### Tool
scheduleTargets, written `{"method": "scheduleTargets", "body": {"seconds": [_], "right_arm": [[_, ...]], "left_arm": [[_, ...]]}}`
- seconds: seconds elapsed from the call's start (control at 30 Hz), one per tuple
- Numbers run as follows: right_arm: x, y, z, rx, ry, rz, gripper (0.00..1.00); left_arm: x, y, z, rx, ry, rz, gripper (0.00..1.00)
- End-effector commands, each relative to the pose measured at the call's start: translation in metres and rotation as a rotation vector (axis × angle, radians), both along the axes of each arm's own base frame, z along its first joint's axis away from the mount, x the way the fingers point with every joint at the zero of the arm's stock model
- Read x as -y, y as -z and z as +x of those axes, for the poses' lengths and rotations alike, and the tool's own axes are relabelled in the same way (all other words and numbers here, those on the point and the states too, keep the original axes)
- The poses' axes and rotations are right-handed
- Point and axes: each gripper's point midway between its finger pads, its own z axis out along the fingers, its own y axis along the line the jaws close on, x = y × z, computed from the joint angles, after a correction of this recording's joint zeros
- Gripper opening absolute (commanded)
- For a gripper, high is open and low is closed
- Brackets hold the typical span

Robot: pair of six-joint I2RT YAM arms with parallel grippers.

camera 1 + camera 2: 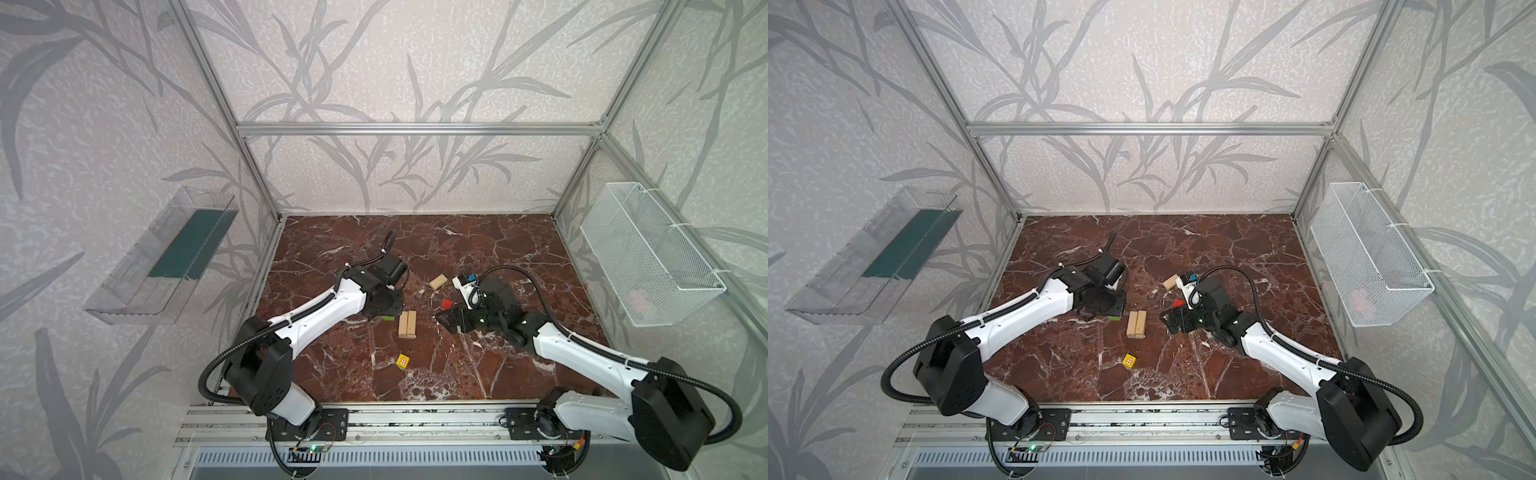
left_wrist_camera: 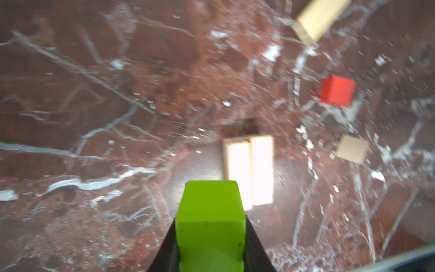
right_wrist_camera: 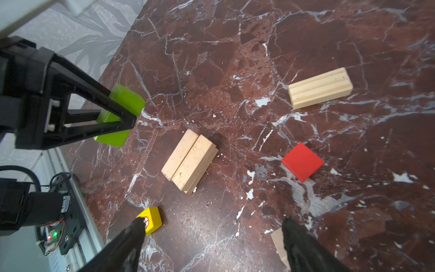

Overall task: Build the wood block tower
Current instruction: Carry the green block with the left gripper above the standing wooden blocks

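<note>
Now L jaws grip green bar [image 2: 209,207]; R jaws spread wide.

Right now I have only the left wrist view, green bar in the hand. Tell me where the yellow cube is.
Observer: The yellow cube lies alone on the table, between the pair of pale bars and the front rail.
Operator: Report the right hand.
Observer: The right hand is open and empty, across the pair from the green bar.
Operator: Name what's nearest it.
Observer: The pale wedge lies beside one of its fingertips.
</note>
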Motion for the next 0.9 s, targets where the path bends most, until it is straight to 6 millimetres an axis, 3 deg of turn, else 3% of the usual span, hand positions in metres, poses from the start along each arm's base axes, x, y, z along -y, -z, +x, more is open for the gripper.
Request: {"method": "scheduleTargets", "body": {"seconds": [0.0, 0.13, 0.3, 0.43, 0.87], "right_arm": [[-0.005, 0.007, -0.016, 0.014, -0.076, 0.056, 0.91], [0.001, 0.012, -0.009, 0.048, -0.046, 0.024, 0.91], [-0.003, 0.005, -0.011, 0.075, -0.059, 0.078, 0.92], [0.002, 0.006, -0.008, 0.09, -0.029, 0.062, 0.93], [0.007, 0.003, -0.003, 0.118, 0.004, 0.044, 0.98]], "left_arm": [[0.006, 0.0, -0.011, -0.038, 0.005, 0.053, 0.01], [0.016, 0.007, -0.01, -0.045, 0.003, 0.081, 0.0], [0.035, 0.022, -0.006, -0.062, 0.012, 0.062, 0.0], [0.039, 0.033, -0.002, -0.066, -0.003, 0.072, 0.0], [0.046, 0.039, 0.009, -0.034, 0.012, 0.109, 0.0]]}}
